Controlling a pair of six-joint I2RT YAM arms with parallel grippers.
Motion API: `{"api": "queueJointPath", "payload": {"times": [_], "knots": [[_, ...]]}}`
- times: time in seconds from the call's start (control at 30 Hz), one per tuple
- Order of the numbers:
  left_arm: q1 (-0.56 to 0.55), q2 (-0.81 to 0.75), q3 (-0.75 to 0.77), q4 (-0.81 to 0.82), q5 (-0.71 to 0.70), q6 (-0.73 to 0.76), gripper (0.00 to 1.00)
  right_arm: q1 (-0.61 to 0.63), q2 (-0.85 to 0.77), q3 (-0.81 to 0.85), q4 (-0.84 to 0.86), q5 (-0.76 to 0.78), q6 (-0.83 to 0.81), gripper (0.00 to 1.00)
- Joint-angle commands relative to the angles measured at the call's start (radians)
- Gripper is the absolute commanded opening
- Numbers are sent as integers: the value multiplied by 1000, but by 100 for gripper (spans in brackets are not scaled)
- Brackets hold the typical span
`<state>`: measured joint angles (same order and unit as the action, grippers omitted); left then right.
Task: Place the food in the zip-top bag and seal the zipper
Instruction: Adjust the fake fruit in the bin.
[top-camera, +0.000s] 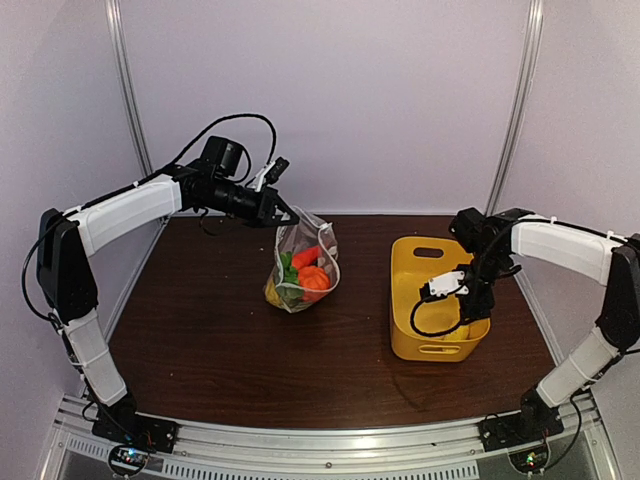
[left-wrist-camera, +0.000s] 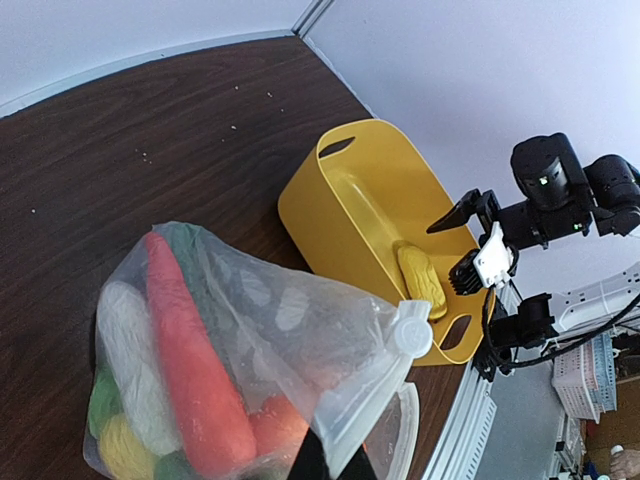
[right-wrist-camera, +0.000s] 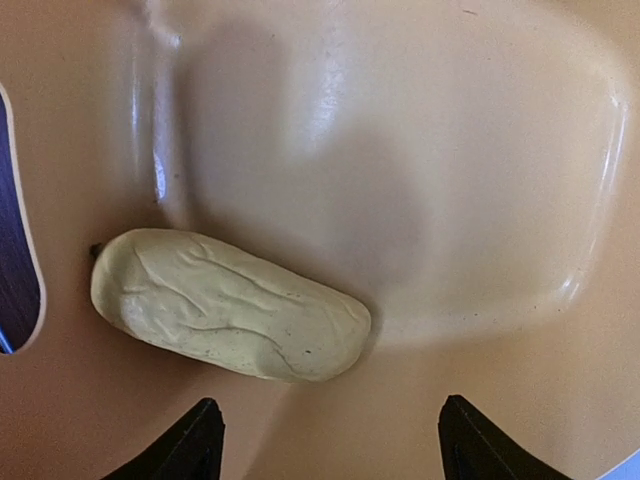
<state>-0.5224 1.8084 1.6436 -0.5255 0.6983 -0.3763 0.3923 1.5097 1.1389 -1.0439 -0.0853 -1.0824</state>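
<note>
Top external view: the left gripper (top-camera: 284, 215) is clenched on the upper edge of the zip-top bag (top-camera: 303, 265). The bag hangs from it over the middle of the dark wooden table (top-camera: 200, 330), with its lower end down at the tabletop (whether it rests its weight there I cannot tell). Through the clear dotted plastic show an orange carrot (top-camera: 306, 256), a rounder orange-red piece (top-camera: 316, 281) and green pieces (top-camera: 287, 270).

In the left wrist view the black fingers (left-wrist-camera: 310, 462) pinch the zipper (left-wrist-camera: 365, 395) at the bottom of the frame. The white slider tab (left-wrist-camera: 412, 328) sits further along the strip, clear of the pinch. Below it a second clear lip curves away, so the mouth looks parted there. The carrot (left-wrist-camera: 190, 370) lies slantwise inside, beside a white piece (left-wrist-camera: 135, 355).

Well to the right stands the yellow basket (top-camera: 405, 262), apart from the bag. The right gripper (top-camera: 438, 295) reaches down into it with its jaws spread and nothing between them.

In the right wrist view, one pale yellow toy piece (right-wrist-camera: 230, 305) (lumpy, long and rounded) lies on the basket's floor against the wall near a handle slot. It is just ahead of the right gripper (right-wrist-camera: 330, 440) and offset toward one finger (right-wrist-camera: 190, 445), touching neither.
</note>
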Motion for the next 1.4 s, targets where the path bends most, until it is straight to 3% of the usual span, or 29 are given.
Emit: {"api": "queueJointPath", "payload": {"times": [0.0, 0.43, 0.63, 0.93, 1.17, 1.37], "knots": [[7, -11, -4, 27, 6, -1, 0, -4, 30, -29, 49, 74, -131, 76], [7, -6, -5, 27, 2, 1, 0, 71, 88, -147, 60, 92, -183, 78], [7, -4, -6, 27, 2, -1, 0, 68, 78, -98, 147, -73, -13, 74], [7, 2, -4, 27, 6, -5, 0, 2, 58, -104, 378, -99, 229, 70], [7, 2, -4, 27, 14, -8, 0, -58, 103, -32, 276, -225, 347, 74], [8, 3, -2, 27, 15, -10, 0, -56, 93, 8, 234, -261, 551, 74]]}}
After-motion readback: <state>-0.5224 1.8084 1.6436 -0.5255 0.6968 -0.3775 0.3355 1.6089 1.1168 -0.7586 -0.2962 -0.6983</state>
